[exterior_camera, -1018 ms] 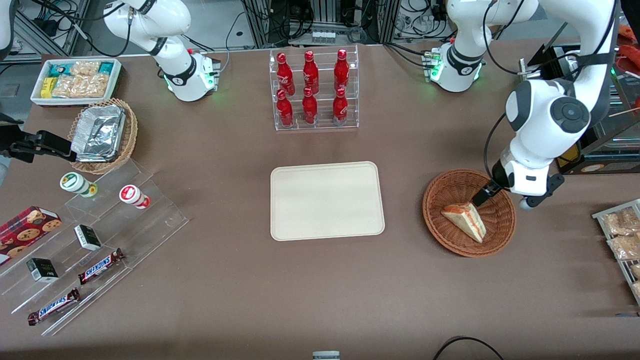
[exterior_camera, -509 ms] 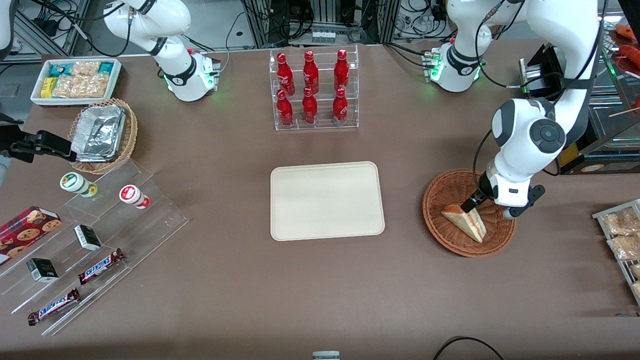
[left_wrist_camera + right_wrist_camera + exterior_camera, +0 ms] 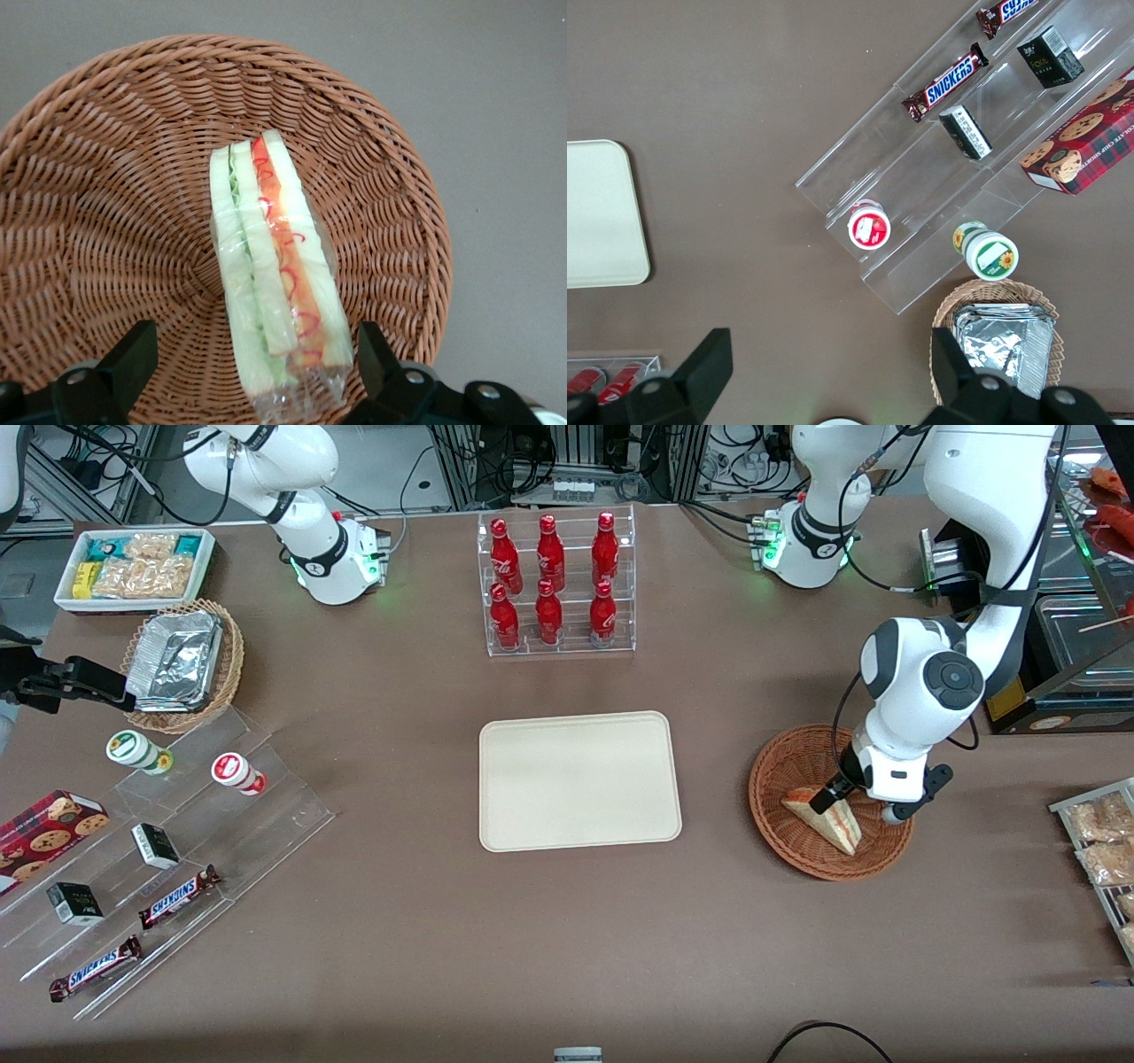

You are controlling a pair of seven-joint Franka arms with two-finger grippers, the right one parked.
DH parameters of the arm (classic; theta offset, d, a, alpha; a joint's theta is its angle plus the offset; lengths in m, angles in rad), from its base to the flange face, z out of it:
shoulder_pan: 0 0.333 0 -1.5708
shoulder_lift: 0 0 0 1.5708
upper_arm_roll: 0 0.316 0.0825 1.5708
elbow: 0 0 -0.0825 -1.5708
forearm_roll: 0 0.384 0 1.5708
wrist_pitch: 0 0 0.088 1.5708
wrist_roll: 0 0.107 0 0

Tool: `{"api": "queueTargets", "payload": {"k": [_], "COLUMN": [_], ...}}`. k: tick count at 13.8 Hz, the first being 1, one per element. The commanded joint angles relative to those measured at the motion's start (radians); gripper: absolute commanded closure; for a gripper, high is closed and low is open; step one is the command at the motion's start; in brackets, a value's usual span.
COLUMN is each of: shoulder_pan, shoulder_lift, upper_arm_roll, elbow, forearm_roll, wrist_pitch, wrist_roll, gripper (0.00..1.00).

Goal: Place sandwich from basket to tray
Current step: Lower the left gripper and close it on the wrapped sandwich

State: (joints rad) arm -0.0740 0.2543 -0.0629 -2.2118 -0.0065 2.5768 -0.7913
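Note:
The sandwich [image 3: 826,817], a plastic-wrapped wedge of white bread with red-orange and green layers, lies in the reddish-brown wicker basket [image 3: 788,766] toward the working arm's end of the table. My left gripper [image 3: 842,806] is above the basket, over the sandwich's thick end. In the left wrist view the gripper [image 3: 252,354] is open, with its black fingers [image 3: 133,352] standing either side of the sandwich [image 3: 270,283] and apart from it, above the basket's weave [image 3: 106,177]. The cream tray [image 3: 580,779] lies bare at the table's middle, beside the basket.
A clear rack of red bottles [image 3: 556,584] stands farther from the front camera than the tray. A wire rack of snack packets [image 3: 1103,841] and a dark cabinet [image 3: 1054,682] flank the basket. Acrylic steps with snacks [image 3: 159,841], a foil-tray basket [image 3: 182,664] and a white bin [image 3: 133,567] lie toward the parked arm's end.
The left gripper has come down toward the basket and moved toward the tray and the front camera, ending with its fingers above the sandwich. The sandwich has not moved.

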Motion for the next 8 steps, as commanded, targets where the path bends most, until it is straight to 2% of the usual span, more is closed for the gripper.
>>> {"api": "queueTargets", "payload": {"k": [1, 3, 4, 5, 7, 8], "shoulder_pan": [-0.006, -0.006, -0.006, -0.006, -0.016, -0.020], "shoulder_lift": [0.019, 0.036, 0.042, 0.048, 0.051, 0.062], "upper_arm_roll": [-0.005, -0.006, -0.006, -0.006, -0.006, -0.006], "elbow": [0.004, 0.006, 0.006, 0.007, 0.012, 0.026], "forearm_roll": [-0.001, -0.001, -0.003, -0.001, -0.003, -0.003], "wrist_pitch": [0.032, 0.051, 0.063, 0.065, 0.065, 0.065], "wrist_roll": [-0.029, -0.029, -0.029, -0.029, -0.011, -0.019], "gripper": [0.00, 0.00, 0.03, 0.28, 0.90, 1.00]}}
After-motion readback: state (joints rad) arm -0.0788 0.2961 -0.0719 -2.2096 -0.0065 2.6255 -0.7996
